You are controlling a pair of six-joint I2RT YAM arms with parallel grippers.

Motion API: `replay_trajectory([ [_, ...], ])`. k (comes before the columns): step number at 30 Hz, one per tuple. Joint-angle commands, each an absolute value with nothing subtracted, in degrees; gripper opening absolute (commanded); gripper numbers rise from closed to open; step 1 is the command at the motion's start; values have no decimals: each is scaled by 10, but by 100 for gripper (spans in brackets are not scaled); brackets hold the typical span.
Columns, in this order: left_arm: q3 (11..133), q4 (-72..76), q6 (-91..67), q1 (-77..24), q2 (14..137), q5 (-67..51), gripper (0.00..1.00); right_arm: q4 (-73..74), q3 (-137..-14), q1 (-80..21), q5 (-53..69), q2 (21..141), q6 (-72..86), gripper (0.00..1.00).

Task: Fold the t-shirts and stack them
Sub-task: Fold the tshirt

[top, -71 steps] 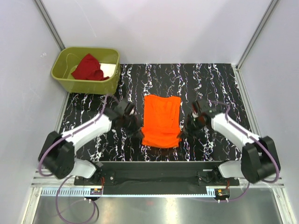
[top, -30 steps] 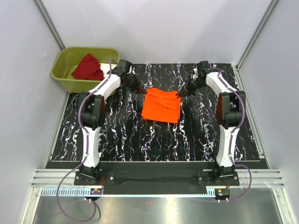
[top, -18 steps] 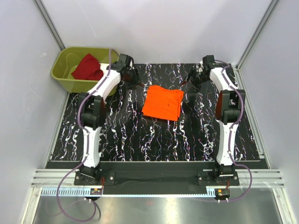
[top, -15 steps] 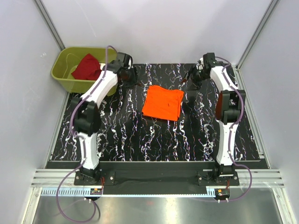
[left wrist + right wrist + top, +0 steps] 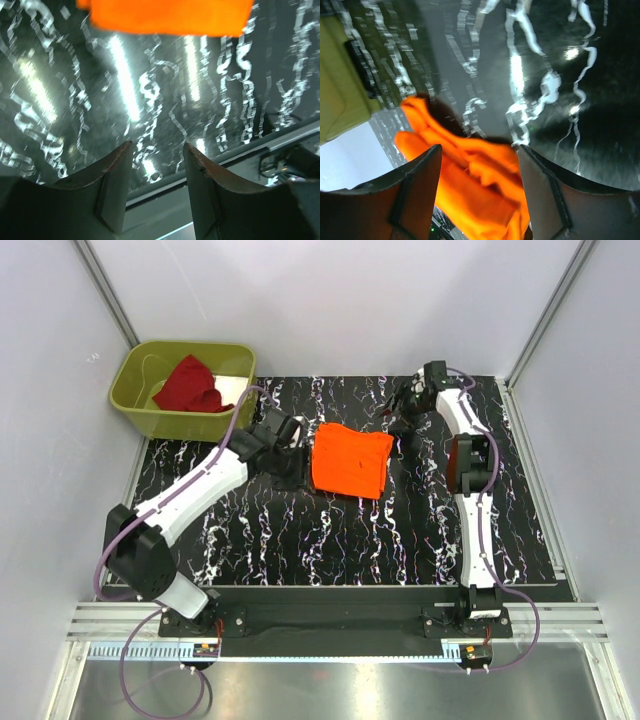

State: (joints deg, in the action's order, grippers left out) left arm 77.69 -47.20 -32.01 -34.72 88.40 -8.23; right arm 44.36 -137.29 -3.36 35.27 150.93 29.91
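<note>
— Orange shirt is lying folded on the table. Where is the red shirt sitting?
— It is sitting in the bin, far-left of my left gripper, so I am judging the left arm nearer. Both grippers are standing spread, holding nothing; the right gripper is hovering by the orange shirt's far-right corner.

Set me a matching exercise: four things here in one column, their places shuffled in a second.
1. orange t-shirt
2. dark red t-shirt
3. left gripper
4. right gripper

A. inside the olive-green bin
B. by the orange t-shirt's far right corner
C. folded flat on the black table
D. by the orange t-shirt's left edge

Pairs: 1-C, 2-A, 3-D, 4-B
</note>
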Motion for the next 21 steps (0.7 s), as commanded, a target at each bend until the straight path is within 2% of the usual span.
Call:
replay_trajectory([
  [1, 772, -486, -331, -350, 822, -47, 50, 425, -1394, -49, 374, 1511, 309, 69],
  [6, 777, -504, -333, -350, 806, -26, 52, 417, -1304, -66, 361, 1464, 289, 68],
  [14, 833, -535, -338, -345, 844, -18, 52, 327, -968, -71, 377, 1295, 335, 67],
  [17, 870, -546, -333, -343, 869, -26, 51, 242, -821, -81, 395, 1179, 392, 67],
  [21, 891, -543, -330, -339, 919, -60, 54, 208, -666, -110, 402, 1076, 428, 67],
])
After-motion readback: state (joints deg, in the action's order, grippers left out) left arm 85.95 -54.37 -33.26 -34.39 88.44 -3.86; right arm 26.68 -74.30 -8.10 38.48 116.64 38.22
